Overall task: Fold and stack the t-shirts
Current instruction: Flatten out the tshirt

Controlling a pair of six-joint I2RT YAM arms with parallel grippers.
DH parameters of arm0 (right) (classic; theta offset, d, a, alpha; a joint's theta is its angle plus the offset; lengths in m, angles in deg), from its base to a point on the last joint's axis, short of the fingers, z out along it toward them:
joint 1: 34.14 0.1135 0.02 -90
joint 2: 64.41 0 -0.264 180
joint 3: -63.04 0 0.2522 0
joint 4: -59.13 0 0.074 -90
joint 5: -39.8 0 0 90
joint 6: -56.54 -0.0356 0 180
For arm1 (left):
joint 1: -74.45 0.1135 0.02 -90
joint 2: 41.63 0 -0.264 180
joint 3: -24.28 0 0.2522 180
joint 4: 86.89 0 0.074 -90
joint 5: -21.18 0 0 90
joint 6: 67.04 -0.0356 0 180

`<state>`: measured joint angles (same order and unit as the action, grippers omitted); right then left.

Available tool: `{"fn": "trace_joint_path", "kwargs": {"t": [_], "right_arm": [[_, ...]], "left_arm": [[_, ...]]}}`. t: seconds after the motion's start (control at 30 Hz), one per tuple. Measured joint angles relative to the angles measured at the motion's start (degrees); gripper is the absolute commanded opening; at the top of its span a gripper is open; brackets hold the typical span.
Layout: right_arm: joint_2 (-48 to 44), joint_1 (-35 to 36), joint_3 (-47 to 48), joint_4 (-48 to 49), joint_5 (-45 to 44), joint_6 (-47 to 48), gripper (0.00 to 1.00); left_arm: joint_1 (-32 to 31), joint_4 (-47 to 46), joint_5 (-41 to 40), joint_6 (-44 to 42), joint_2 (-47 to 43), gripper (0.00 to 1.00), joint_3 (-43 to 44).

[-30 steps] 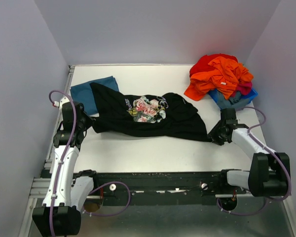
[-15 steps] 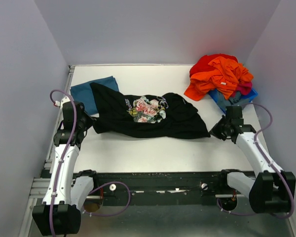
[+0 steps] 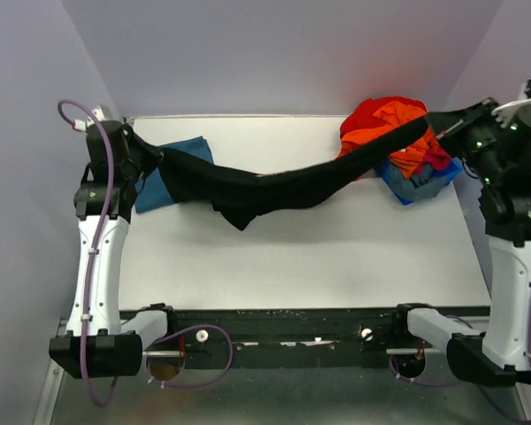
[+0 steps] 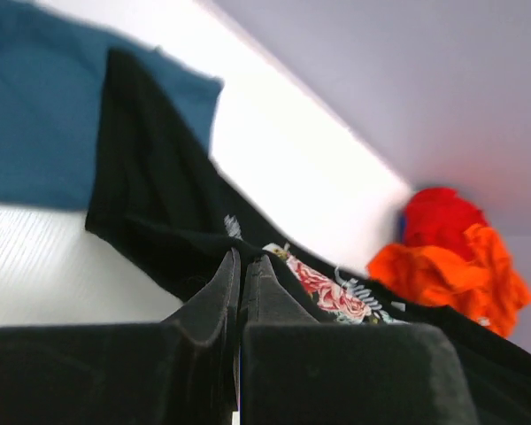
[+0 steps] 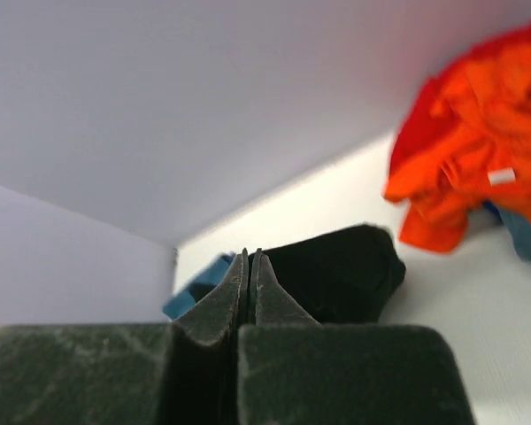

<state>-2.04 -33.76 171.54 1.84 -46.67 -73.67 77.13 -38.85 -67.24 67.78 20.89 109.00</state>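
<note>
Both arms have risen since a second ago, when the large black cotton t-shirt (image 3: 274, 188) lay spread on the white table (image 3: 292, 266) with its floral print facing up. Now it hangs clear of the tabletop as a sagging band strung between the left gripper (image 3: 142, 158) and the right gripper (image 3: 435, 126). Each has its fingers pressed together on one end of the fabric (the print shows only in the left wrist view). The shirt's right end crosses in front of the heap of orange and red clothes (image 3: 398, 119) on the blue bin (image 3: 418, 188). The small plain teal-blue shirt (image 3: 188, 147) has stayed flat at the far-left corner, partly hidden by the black cloth.
</note>
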Motion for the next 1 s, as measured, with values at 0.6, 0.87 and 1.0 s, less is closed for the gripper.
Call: {"fn": "trace_joint_path", "kwargs": {"t": [0.6,0.87,1.0], "right_arm": [[-12.28,0.00,32.48,5.92,-7.67,8.39,0.01],[5.79,0.00,24.59,10.60,-4.90,5.62,0.01],[26.08,-0.90,31.82,7.30,-0.20,3.61,0.01]], "left_arm": [[-0.02,12.11,-1.70,-2.32,4.42,0.00,49.20],[-0.02,6.88,-1.86,0.33,20.98,0.00,41.97],[0.00,8.85,-2.01,1.11,32.46,0.00,46.42]]}}
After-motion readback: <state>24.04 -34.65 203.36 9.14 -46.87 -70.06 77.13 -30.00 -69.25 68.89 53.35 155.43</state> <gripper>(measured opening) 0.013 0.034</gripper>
